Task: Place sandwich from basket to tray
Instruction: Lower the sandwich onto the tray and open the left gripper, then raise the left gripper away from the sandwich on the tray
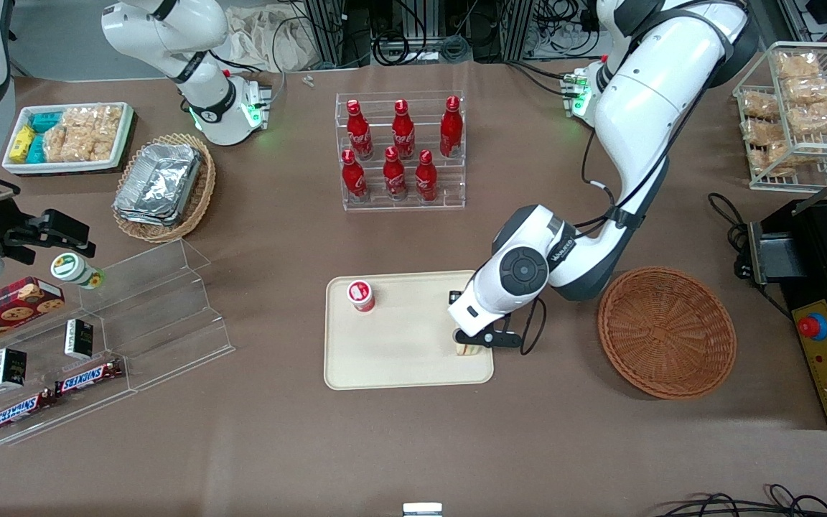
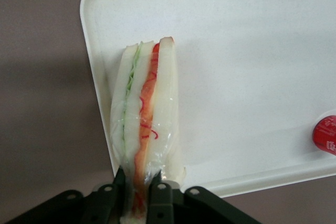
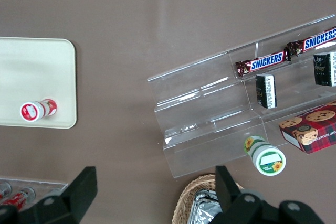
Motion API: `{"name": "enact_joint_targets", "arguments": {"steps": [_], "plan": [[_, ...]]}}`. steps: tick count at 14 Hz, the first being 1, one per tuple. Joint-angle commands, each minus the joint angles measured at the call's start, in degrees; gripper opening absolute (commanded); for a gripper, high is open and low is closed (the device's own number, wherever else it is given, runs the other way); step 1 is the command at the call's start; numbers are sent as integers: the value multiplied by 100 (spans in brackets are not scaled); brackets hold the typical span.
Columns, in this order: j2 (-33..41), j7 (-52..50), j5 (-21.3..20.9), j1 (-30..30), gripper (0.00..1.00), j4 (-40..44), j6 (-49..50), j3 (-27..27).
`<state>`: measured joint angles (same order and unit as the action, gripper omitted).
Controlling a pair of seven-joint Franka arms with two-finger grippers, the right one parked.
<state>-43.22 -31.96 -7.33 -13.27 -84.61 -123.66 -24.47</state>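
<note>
You are in the placing step: your gripper (image 1: 472,345) sits low over the tray (image 1: 392,359), just right of the front frame's centre, and the wrist view shows its 2 fingers (image 2: 116,187) clenched on the sandwich (image 2: 147,119), pinching the wrapped wedge at one end. The sandwich hangs cut edge toward the wrist camera, green and orange-red filling showing, above the tray's edge strip nearest the basket (image 1: 666,332); whether it already touches the tray floor cannot be told. The basket, at the right of the front frame beside the tray, looks empty, so the carry seems done. Your next move, as I judge it, is to settle the wedge down, part the fingers and lift straight up. Farther along the tray, toward the upper left of it, stands 1 small red-capped cup (image 1: 361,295), well apart from the sandwich, so it should not interfere.
</note>
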Motion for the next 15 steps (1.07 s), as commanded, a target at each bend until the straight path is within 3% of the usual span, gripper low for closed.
{"name": "enact_joint_targets", "arguments": {"steps": [1, 5, 9, 15], "plan": [[23, -186, -84, -44, 100, 155, 70, 47], [409, -285, -93, 131, 100, 173, 788, 47], [1086, 303, -84, 237, 99, 164, 1914, 91], [2087, 1534, -84, 219, 99, 129, 2811, 995]]}}
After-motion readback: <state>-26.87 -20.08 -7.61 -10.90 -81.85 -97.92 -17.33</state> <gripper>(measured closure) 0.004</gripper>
